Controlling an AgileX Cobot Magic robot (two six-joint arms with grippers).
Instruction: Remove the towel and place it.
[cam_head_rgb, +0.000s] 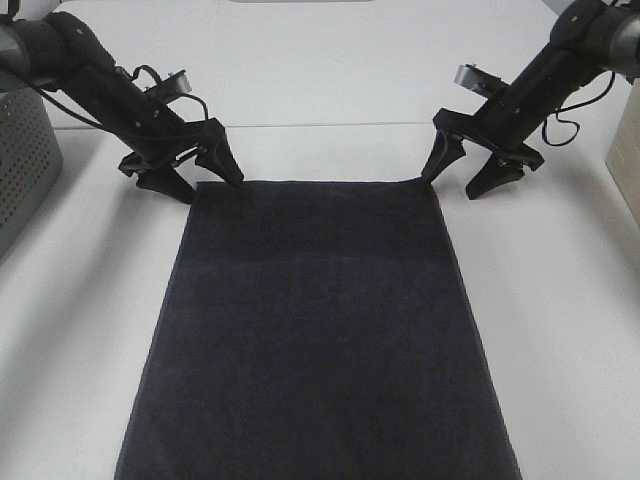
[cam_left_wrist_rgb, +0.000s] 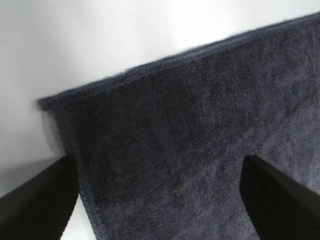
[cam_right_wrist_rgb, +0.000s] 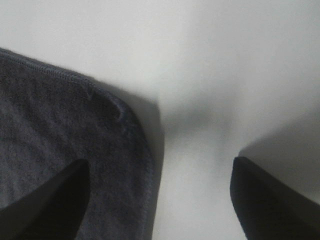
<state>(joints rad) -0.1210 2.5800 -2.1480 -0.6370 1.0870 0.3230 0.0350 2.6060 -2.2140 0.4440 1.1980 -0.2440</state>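
Nothing lifted yet: the large dark navy terry towel (cam_head_rgb: 320, 340) lies flat on the white table (cam_head_rgb: 560, 320), with the left gripper (cam_head_rgb: 208, 182) and right gripper (cam_head_rgb: 452, 185) poised at adjacent corners, jaws apart.

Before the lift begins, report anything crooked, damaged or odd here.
Nothing stands out: the towel lies flat and smooth on the table, far hem straight, the left tool and right tool open at its far corners.

High exterior camera: we look steeply down across the white tabletop (cam_head_rgb: 330, 80) and most of the large dark navy terry-cloth towel (cam_head_rgb: 315, 330). Left wrist camera: very close, looking past the black left end effector (cam_left_wrist_rgb: 157, 157) onto one far towel corner. Right wrist camera: likewise, past the black right end effector (cam_right_wrist_rgb: 160, 161), other far corner. The high view shares both corners.
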